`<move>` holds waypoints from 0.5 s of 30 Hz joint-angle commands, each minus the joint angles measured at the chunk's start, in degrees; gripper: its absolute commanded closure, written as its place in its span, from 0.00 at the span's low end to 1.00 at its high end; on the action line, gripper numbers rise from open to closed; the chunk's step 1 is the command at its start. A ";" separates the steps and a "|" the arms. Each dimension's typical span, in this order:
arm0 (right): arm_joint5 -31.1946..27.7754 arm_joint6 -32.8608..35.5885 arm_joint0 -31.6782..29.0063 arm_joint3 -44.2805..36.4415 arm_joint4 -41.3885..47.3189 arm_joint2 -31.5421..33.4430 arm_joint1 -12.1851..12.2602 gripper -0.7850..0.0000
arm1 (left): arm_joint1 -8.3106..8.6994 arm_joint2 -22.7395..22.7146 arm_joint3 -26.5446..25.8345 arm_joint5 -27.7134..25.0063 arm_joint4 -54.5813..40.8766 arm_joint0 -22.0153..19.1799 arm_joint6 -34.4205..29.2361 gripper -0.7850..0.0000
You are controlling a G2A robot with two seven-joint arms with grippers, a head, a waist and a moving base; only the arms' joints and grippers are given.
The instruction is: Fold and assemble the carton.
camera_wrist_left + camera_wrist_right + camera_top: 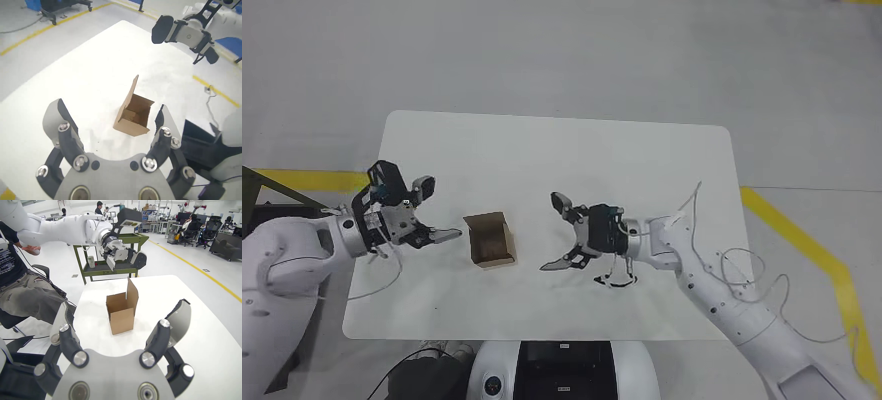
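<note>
A small brown carton (490, 240) stands upright on the white table (642, 150), its top open and one tall flap (132, 89) raised. Folded bottom flaps show inside the carton (132, 115). My left gripper (438, 210) hangs open a short way to one side of it, touching nothing. On the opposite side my right gripper (552, 233) is open too, with a gap to the carton. In the right wrist view the carton (122, 313) sits beyond my open right gripper (123, 304), and the left gripper (125, 262) hovers above and behind it. The left wrist view has the right gripper (187, 41) high beyond the carton.
A black loop hangs from the right wrist. Beyond the table's left end stands a green cart (113, 270) holding a can (91, 261), and a seated person (28, 291) is beside that end. Bare tabletop surrounds the carton.
</note>
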 commanded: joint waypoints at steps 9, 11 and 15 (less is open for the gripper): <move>1.26 2.05 -0.15 -1.77 0.68 -0.16 -0.55 0.00 | -0.64 -3.71 -2.15 -0.68 7.43 4.28 7.48 0.00; 1.45 2.32 -0.32 -2.30 1.92 0.05 -0.64 0.00 | -0.64 -3.71 -2.15 -0.68 7.43 4.28 7.48 0.00; 3.34 8.35 -0.90 -2.67 8.64 0.70 -0.75 0.00 | -0.64 -3.71 -2.15 -0.68 7.43 4.28 7.48 0.00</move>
